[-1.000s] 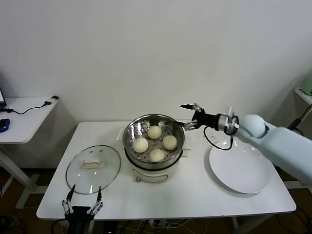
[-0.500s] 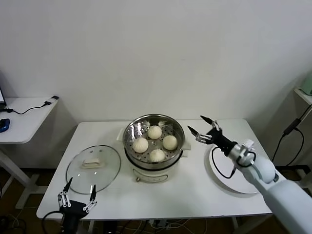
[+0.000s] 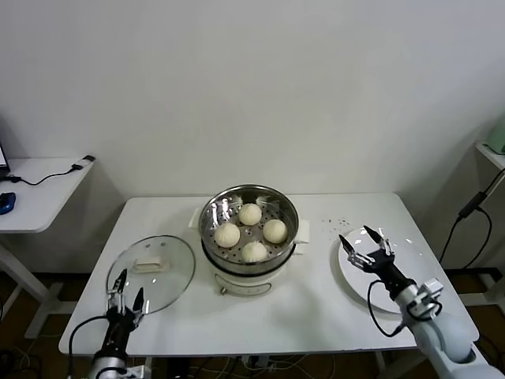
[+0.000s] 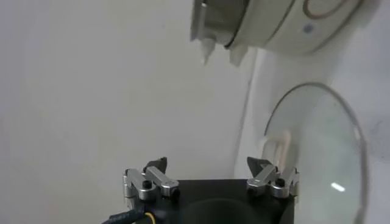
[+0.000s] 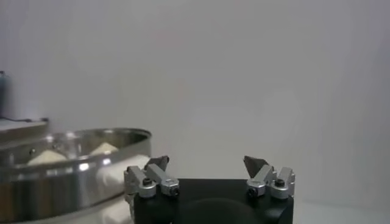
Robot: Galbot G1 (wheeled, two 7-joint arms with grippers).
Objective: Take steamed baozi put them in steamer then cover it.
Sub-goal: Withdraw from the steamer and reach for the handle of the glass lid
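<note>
R gripper pulled back from steamer to over plate; both jaws spread, empty.

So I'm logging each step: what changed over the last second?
The right gripper, open and empty, pulled back from the steamer rim to over the white plate. The left gripper, open, moved toward the glass lid. Four baozi and the lid stayed put.

A plain white wall backs a white side desk.

Shiny metal steamer, smooth matt baozi, clear glass lid, glossy white plate.
</note>
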